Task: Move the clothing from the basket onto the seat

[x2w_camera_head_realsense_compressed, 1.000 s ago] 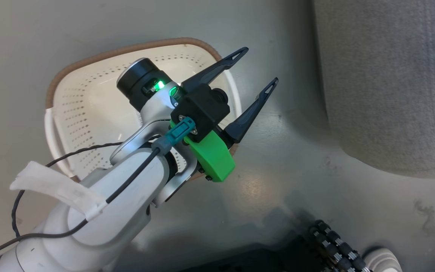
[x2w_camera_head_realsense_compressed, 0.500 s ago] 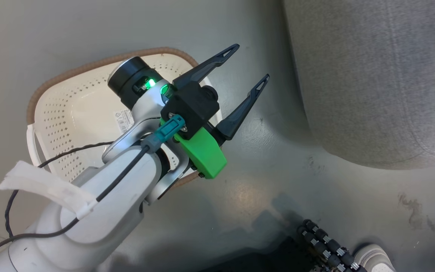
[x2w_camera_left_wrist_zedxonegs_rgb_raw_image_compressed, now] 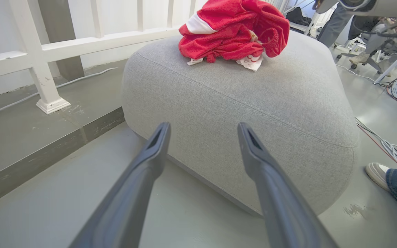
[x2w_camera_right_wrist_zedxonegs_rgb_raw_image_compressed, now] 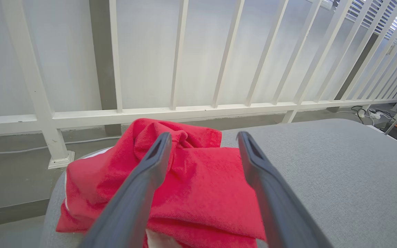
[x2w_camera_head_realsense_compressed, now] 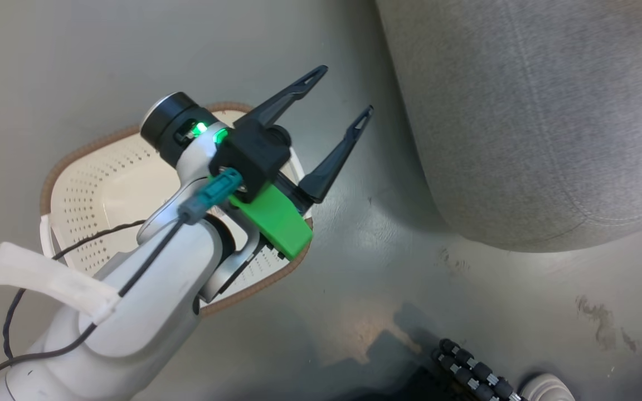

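At nine o'clock in my head view the basket (x2w_camera_head_realsense_compressed: 92, 195) sits on the floor, cream, perforated and brown-rimmed. My left forearm covers much of its base. My left gripper (x2w_camera_head_realsense_compressed: 344, 89) reaches past its three o'clock rim, fingers spread wide, holding nothing, pointing to one o'clock. The seat (x2w_camera_head_realsense_compressed: 521, 111) lies at two o'clock, grey and seamed, cut off by the frame.

The clothing (x2w_camera_left_wrist_zedxonegs_rgb_raw_image_compressed: 233, 34) is heaped on the seat's top, at twelve o'clock in my left wrist view. It is soft red fabric with a broad white stripe and white trim. A small white label (x2w_camera_left_wrist_zedxonegs_rgb_raw_image_compressed: 252, 62) pokes out at the heap's five o'clock edge; it may carry red print, too small to read. My right gripper (x2w_camera_right_wrist_zedxonegs_rgb_raw_image_compressed: 203, 135) hovers just above the heap, fingers wide apart, gripping nothing.
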Tool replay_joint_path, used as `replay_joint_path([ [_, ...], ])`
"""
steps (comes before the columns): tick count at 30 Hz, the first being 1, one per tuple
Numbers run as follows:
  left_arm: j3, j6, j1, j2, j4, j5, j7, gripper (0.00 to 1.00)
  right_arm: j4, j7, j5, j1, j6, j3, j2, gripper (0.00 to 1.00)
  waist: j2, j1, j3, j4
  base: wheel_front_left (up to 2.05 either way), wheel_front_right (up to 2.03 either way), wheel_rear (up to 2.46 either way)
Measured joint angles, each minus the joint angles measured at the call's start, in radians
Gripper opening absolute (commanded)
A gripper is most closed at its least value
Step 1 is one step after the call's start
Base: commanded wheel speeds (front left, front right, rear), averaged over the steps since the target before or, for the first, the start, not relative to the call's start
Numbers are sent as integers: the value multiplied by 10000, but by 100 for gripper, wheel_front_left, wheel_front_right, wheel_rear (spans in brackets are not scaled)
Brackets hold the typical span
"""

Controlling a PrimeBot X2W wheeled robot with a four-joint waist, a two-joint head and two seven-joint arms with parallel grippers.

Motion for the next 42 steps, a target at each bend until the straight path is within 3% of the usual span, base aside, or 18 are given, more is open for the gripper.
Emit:
replay_joint_path([
  [8,408,92,428,0,359,-439,-640,100,-564,-27,-485,619,303,403,194,100,0,0,-774,-106,0,0,0],
  [18,1172,487,1184,-2,988,-972,-1576,100,-1254,-27,-740,1671,612,1099,1026,100,0,0,-1918,127,0,0,0],
  [31,2389,1126,2753,98,1906,-1622,-2251,100,-2079,-27,-892,3400,585,1080,1557,100,0,-1,-3310,1148,0,0,0],
  [42,3563,1409,4168,140,2249,-1737,-2368,100,-2782,-27,-606,5524,232,744,2178,100,0,-1,-4461,2275,0,0,0],
])
